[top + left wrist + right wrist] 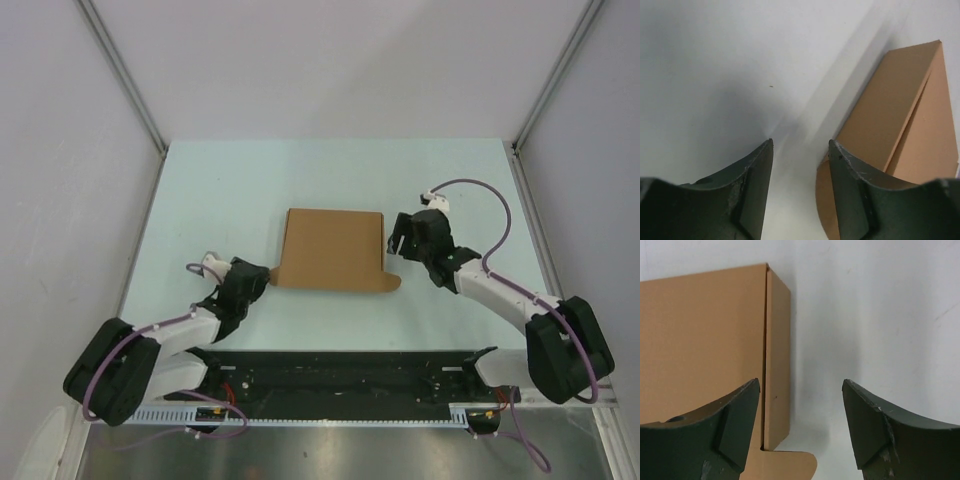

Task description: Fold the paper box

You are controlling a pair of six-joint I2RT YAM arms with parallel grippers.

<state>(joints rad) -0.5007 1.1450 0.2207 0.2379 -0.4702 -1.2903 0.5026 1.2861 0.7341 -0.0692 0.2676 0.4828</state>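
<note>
The paper box (333, 250) lies flat in the middle of the table, a brown cardboard carton with rounded tabs sticking out at both near corners. My left gripper (266, 278) sits at the box's near left corner. In the left wrist view it (801, 145) is open with bare table and the edge of the box's tab between its fingers, and the box (900, 115) lies to the right, its tab partly behind the right finger. My right gripper (397, 240) is at the box's right edge. It (801, 382) is open, its left finger over the box (705, 340), with the side wall in the gap.
The pale green table (230, 190) is enclosed by white walls with metal posts (125, 80) at the back corners. A black rail (340, 375) runs along the near edge between the arm bases.
</note>
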